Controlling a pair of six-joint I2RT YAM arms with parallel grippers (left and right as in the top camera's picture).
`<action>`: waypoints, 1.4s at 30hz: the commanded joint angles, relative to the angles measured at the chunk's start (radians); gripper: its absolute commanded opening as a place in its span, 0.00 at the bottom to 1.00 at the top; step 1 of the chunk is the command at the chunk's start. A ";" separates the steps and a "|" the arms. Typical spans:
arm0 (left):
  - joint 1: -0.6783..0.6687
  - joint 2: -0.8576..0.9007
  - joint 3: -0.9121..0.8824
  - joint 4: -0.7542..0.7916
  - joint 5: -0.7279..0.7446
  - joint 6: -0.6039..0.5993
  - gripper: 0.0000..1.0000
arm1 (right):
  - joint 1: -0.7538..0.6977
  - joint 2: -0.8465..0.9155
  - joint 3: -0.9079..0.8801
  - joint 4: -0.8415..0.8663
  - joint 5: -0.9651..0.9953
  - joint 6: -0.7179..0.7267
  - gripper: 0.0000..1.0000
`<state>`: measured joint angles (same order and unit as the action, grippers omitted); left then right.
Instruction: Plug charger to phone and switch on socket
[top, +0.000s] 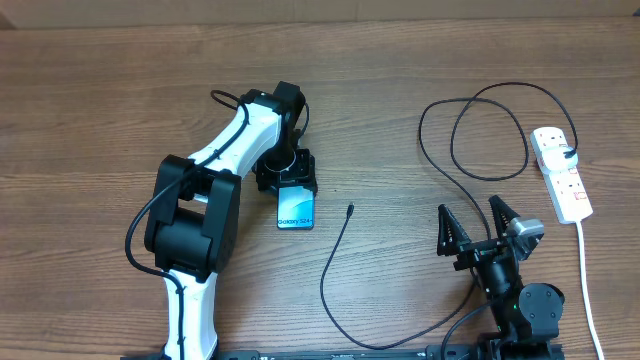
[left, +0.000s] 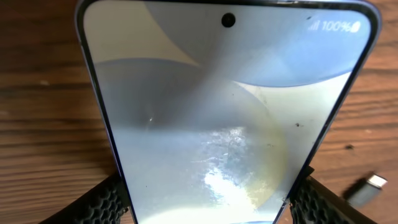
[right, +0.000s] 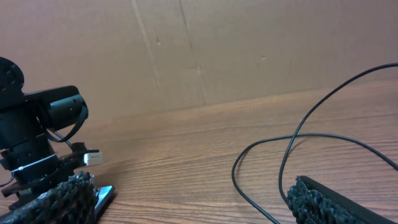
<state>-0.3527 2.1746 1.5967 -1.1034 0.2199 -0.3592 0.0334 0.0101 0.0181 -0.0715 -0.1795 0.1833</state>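
My overhead cam looks straight down on the whole table, with the phone near the middle. The left wrist cam is right above the phone, and the screen fills the shot. The right wrist cam sits low, right of the phone, looking across the wood. It shares the black cable loops with overhead.

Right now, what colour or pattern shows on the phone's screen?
Pale blue-grey with soft curved shapes on the phone; clearest in the left wrist view.

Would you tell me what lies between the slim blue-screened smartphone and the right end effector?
In the overhead view, only the thin black charger cable, its small connector tip nearest the smartphone, crosses the bare wooden table before the right end effector.
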 joint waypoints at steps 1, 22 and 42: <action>0.001 -0.037 -0.009 -0.003 0.128 0.058 0.66 | -0.001 -0.007 -0.010 0.005 -0.002 -0.001 1.00; 0.092 -0.037 -0.009 -0.006 0.649 0.267 0.68 | -0.001 -0.007 -0.010 0.005 -0.002 -0.001 1.00; 0.117 -0.037 -0.009 -0.044 0.851 0.364 0.68 | -0.001 -0.006 0.060 -0.021 -0.300 0.240 1.00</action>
<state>-0.2398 2.1746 1.5902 -1.1439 1.0039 -0.0257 0.0334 0.0101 0.0208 -0.0711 -0.3862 0.3676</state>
